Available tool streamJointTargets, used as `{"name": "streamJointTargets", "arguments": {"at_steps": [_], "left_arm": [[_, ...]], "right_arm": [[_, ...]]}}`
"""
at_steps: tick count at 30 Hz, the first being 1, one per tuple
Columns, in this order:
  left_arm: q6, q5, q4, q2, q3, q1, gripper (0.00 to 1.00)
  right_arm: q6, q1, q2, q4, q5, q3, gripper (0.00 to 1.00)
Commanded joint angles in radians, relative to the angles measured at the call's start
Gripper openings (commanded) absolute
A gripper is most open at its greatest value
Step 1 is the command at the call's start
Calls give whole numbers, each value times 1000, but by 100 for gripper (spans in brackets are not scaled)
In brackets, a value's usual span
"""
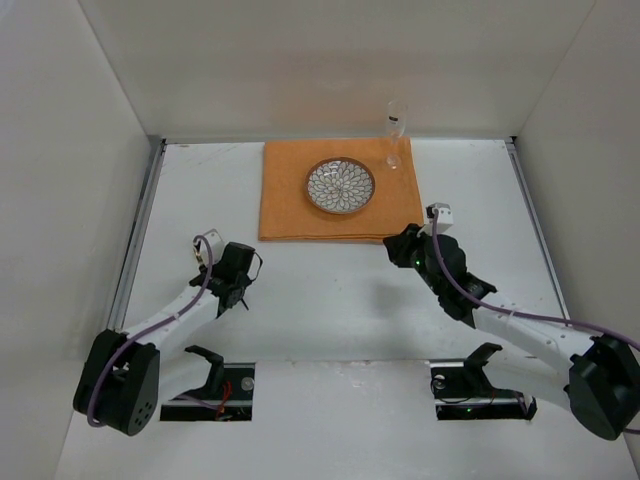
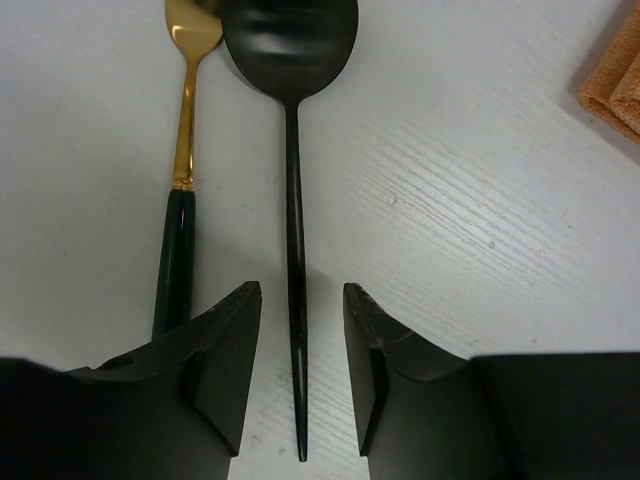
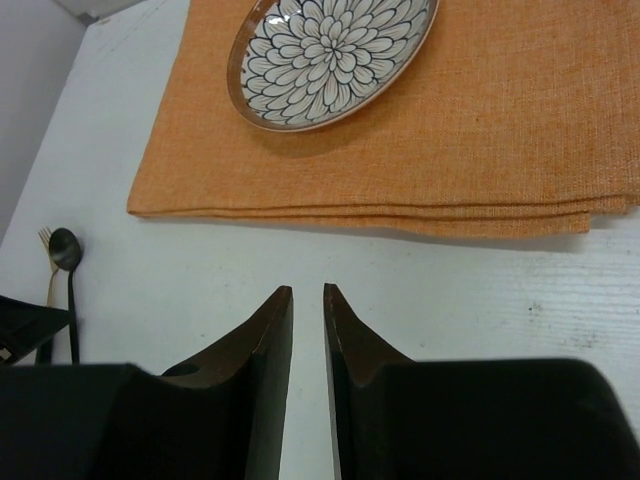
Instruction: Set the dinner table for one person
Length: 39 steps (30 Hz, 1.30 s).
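Between the left claw's (image 2: 302, 290) parted jaws — a black spoon (image 2: 290, 40) lies untouched.

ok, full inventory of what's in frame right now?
dinner table: 1, white, under everything
cloth: 1, orange, folded, far centre of the table
plate: 1, white with dark petal pattern and brown rim, on the cloth
glass: 1, clear, upright at the cloth's far right corner
spoon: 1, black, on bare table left of the cloth
fork: 1, gold with dark green handle, beside the spoon
left gripper: 1, black, open, jaws either side of the spoon's handle
right gripper: 1, black, slightly open, empty, over bare table by the cloth's near edge
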Motion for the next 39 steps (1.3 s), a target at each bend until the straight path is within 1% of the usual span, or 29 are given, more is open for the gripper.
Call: {"name": "streamJointTargets", "arguments": {"at_steps": [1,5,15,18,19,21,26,30,33,36,39], "left_arm": [[-5,13,-20,29,44,10,34],[-14,19,-12,66,52,9,29],[-36,19,4,91,35,15,26],[-36,25,15,80,24,18,22],[-36,27,26,77,20,20,21],[-36,33,37,80,15,23,19],[-37,59,52,97,14,24,15],[-45,65,49,97,3,26,15],[-63,74,41,103,-2,35,18],[-75,87,44,120,-8,41,18],[-77,99,63,124,-15,44,9]], "right_arm": [[11,11,-4,83,-15,8,25],[11,11,-16,83,-13,2,26],[14,3,-20,81,-10,-2,29],[14,0,-19,80,-6,-2,33],[14,0,-23,81,-1,-5,37],[16,-4,-37,83,10,-11,42],[16,-23,-99,77,34,-33,49],[22,-55,-158,69,39,-53,50],[27,-66,-174,58,39,-56,50],[28,-69,-183,55,39,-59,50],[28,-70,-188,55,39,-61,50]]}}
